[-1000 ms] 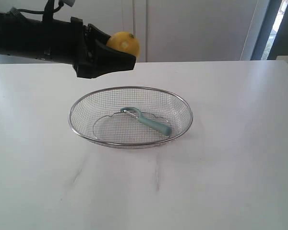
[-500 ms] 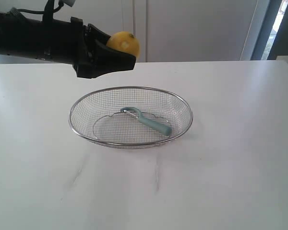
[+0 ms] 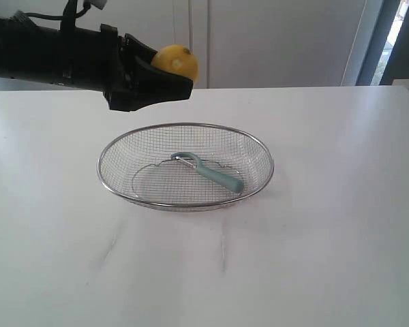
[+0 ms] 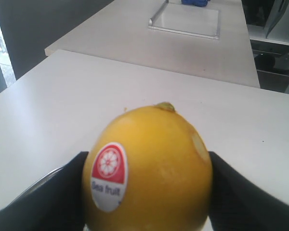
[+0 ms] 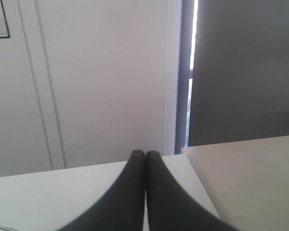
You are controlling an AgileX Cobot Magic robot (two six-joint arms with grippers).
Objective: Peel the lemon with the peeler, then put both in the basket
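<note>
Exterior view, front first: the bare white table [image 3: 313,259] fills the foreground. Further in, near the middle of the table, stands the wire basket [image 3: 184,206]. The peeler [image 3: 215,174] lies flat on its mesh floor, with the metal head toward the left and the pale blue handle slanting toward the right and the front. Nothing touches it.

Behind the basket, raised off the table, the left gripper [image 3: 184,73] reaches in from the left on its black arm. It pinches the lemon [image 3: 176,61], whose yellow top shows above the near finger. From this angle the lemon is straight above the middle of the basket's far rim; I cannot tell whether it hangs over the basket or beyond it. A pale wall closes the scene at the back.

Left wrist view: the lemon sits close to the lens, clamped on both sides by the black fingers [image 4: 53,197]. A red and white sticker [image 4: 108,175] is on its skin. The skin looks whole apart from one small pale spot. Past the lemon the white tabletop runs on, and further off is a second counter.

Right wrist view: the right gripper [image 5: 145,156] has its two black fingers pressed together with nothing between them. It is above the table's edge and faces a white wall and a dark door frame.
</note>
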